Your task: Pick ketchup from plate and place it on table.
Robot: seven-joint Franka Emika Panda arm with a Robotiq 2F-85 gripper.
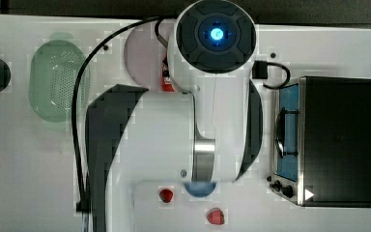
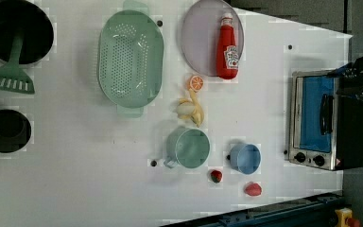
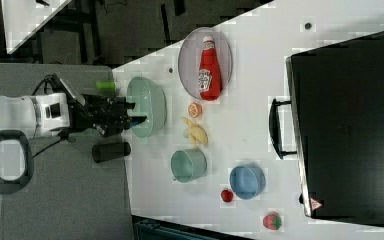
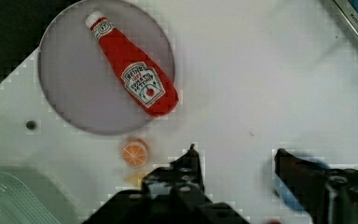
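The gripper [image 4: 235,156] hangs above the table [image 4: 270,79] with its two fingers spread wide and nothing between them. Nearest to it, just past one fingertip in the wrist view, sits an orange slice [image 4: 135,153]; a corner of the green basket [image 4: 14,198] lies off to that same side.

Beyond the orange slice lies the plate [image 4: 65,79], and on it the ketchup [image 4: 133,77], flat on its side. Its fat base end overhangs the plate's rim on the side closest to the gripper, while the white cap points away toward the plate's far edge. So the bottle is ahead of the fingers and offset toward the orange-slice side, its long axis running diagonally away from them.

As I judge it, the grasp has not begun: the arm must travel over, descend, and turn so the fingers close across the bottle's width, not along its length.
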